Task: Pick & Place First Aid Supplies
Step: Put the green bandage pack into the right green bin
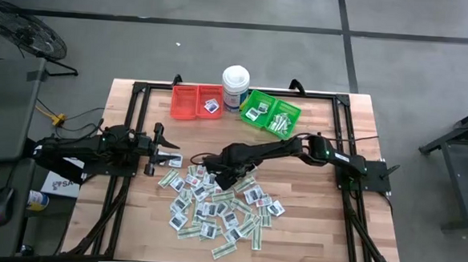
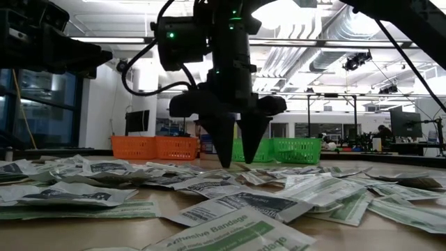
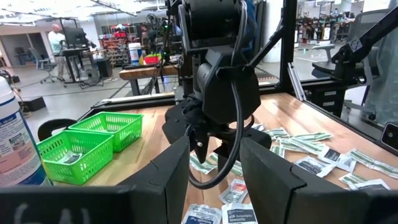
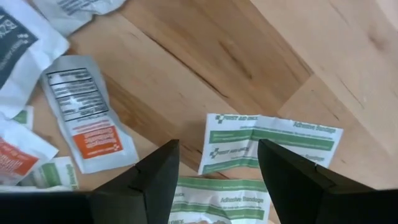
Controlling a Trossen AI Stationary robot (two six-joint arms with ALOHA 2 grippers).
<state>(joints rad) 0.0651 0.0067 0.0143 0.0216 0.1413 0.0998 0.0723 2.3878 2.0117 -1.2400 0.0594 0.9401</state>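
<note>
Dozens of small flat first aid packets (image 1: 218,210) lay scattered across the middle of a wooden table (image 1: 309,223). Some were square and white with dark print, and one of these showed an orange patch. Others were longer pale strips with green bands and lettering. A few more packets sat inside a red bin (image 1: 197,102) and a green bin (image 1: 271,113) at the far edge, with a tall white tub (image 1: 235,87) standing between the two bins.

The right gripper (image 1: 212,172) pointed straight down over the far edge of the pile. Its two dark fingers (image 4: 155,177) stood apart with nothing between them, and their tips hung just above a green-and-white strip (image 4: 270,143) on the bare wood.

The left gripper (image 1: 167,156) waited well above the table beside the pile's left edge. Its fingers (image 3: 177,168) were spread partway and held nothing, aimed toward the right arm.
</note>
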